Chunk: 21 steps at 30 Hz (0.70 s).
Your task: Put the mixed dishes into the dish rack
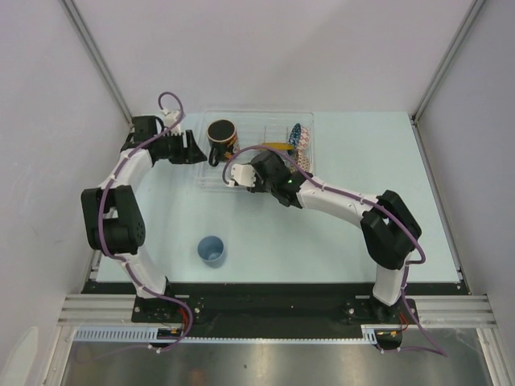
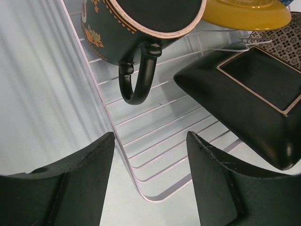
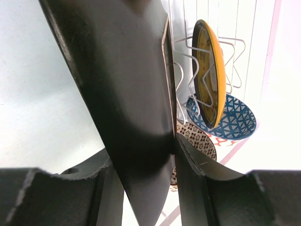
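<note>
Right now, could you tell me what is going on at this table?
The right arm's fingers grip the black square plate, tilted over the dish rack. The dark mug, yellow plate, blue bowl and beige bowl are already in the rack. The left arm's fingers hover open beside the mug. The light-blue cup sits on the table.

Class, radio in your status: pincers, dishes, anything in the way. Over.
Left pincer open, empty, at white wire dish rack's edge. Right pincer shut on black square plate at rack. Small light-blue cup on table, nothing against it.
</note>
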### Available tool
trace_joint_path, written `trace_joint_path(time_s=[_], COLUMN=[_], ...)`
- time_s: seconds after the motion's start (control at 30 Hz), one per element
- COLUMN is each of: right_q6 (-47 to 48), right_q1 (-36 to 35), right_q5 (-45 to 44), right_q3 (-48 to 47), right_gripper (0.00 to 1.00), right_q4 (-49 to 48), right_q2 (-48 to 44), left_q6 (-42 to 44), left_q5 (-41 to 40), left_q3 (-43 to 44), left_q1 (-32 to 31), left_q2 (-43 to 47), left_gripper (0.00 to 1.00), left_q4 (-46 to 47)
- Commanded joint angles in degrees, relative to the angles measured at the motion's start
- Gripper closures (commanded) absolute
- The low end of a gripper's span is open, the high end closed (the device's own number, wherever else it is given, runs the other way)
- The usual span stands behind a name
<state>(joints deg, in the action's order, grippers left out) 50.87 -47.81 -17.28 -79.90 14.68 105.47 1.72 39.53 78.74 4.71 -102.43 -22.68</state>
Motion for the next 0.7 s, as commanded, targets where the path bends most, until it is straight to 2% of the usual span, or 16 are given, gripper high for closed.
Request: trace_joint_path(time_s=[0.0,0.47,0.67], right_q6=[-1.04,-0.95,-0.51], right_q1=[0.7,0.96,2.28], right_q5=[-3.73,-4.69,-4.43], right_q3=[-1.49,-4.65,-11.85], right_gripper=[0.87,0.87,0.87], right_q4=[-4.66,-1.76,1.14], right_q2=[-4.3,-7.12,-6.59], left_q6=[1.18,7.5,12.86], left_q5=[-1.03,-5.42,-8.41], left_q3=[0.8,-3.32,-7.19], left_q1=[-0.84,-0.84,-0.84], left_q2=[-1.54,0.57,1.88], left_gripper=[0.32,0.32,0.34], left_q4=[1.41,-0.52,-0.62])
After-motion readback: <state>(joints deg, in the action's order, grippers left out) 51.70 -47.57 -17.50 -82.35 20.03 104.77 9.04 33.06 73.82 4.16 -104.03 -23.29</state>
